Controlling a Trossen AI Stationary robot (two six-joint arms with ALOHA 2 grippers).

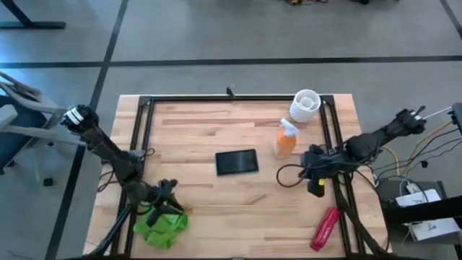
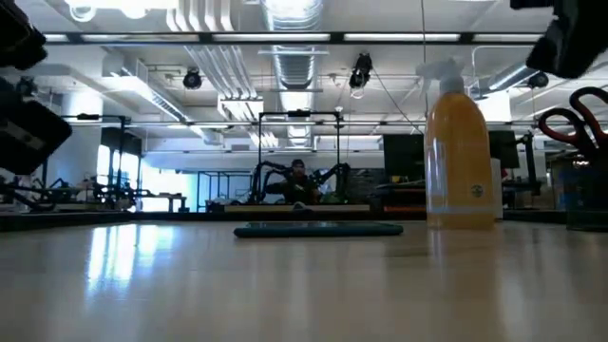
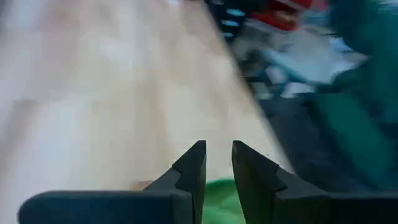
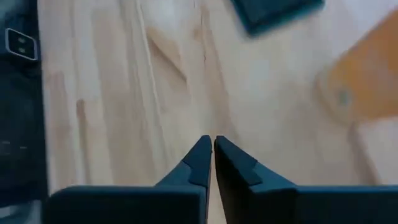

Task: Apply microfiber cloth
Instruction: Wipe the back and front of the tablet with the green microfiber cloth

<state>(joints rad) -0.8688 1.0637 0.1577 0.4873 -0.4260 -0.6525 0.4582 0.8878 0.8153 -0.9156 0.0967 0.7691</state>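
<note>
The microfiber cloth [image 1: 160, 224], a crumpled lime-green heap, lies directly beneath and just beside the left gripper [image 1: 167, 204], near the table's [image 1: 195, 130] front left corner. In the left wrist view that gripper's [image 3: 217, 163] fingers stand a narrow gap apart, holding nothing, with green fabric [image 3: 219, 198] showing just under their tips. The right gripper [image 1: 309, 172] hovers well apart from the cloth, beside the orange spray bottle [image 1: 286, 139]; its fingers [image 4: 200, 158] are pressed together, empty. The dark flat device [image 1: 237, 162] lies between the two grippers
</note>
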